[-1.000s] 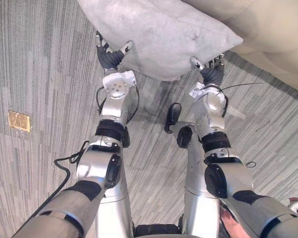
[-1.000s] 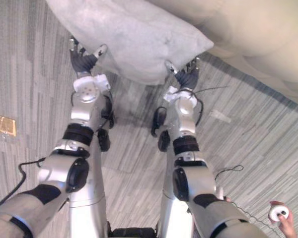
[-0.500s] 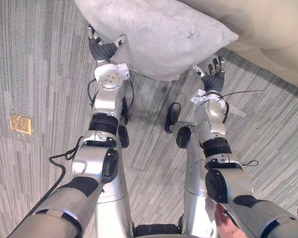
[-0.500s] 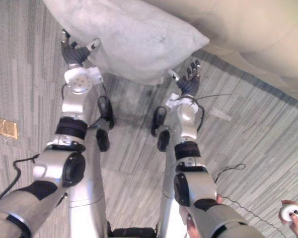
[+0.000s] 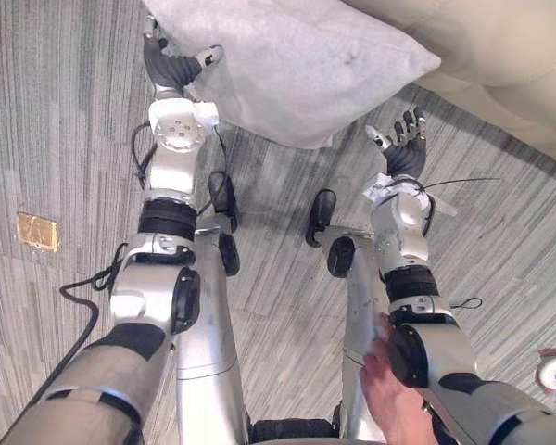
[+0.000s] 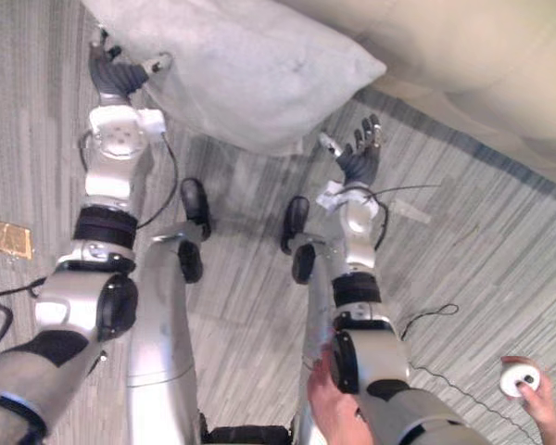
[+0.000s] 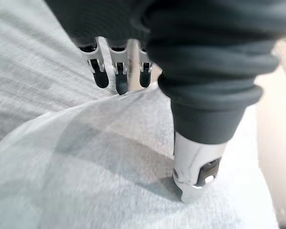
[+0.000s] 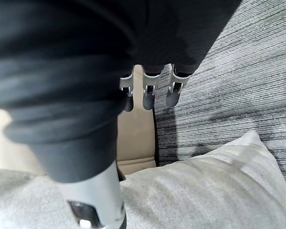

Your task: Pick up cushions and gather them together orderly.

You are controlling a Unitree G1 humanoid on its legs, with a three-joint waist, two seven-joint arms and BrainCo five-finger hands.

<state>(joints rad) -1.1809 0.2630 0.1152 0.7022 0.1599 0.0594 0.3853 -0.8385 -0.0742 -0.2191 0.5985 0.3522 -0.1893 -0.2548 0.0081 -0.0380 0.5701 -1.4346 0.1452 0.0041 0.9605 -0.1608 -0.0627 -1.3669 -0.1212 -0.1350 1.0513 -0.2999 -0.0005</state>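
Observation:
A large light-grey cushion (image 5: pixel 296 65) lies on the carpet at the far side, leaning toward a beige sofa (image 5: pixel 500 56). My left hand (image 5: pixel 171 67) is at the cushion's left edge. It is open, with straight fingers (image 7: pixel 117 71) along the edge and the thumb resting on the fabric (image 7: pixel 86 167). My right hand (image 5: pixel 400 148) is open with fingers spread. It hovers just below the cushion's right corner (image 8: pixel 205 186), apart from it and holding nothing.
Grey striped carpet (image 5: pixel 74 111) covers the floor, with a brass floor plate (image 5: pixel 35 229) at the left. A person's hand (image 5: pixel 389 399) is beneath my right arm. Another hand at the lower right holds a small white round device (image 6: pixel 524 380).
My right hand has drawn back from the cushion. My left hand has reached farther along the cushion's left edge. A person's hand has come in under my right arm.

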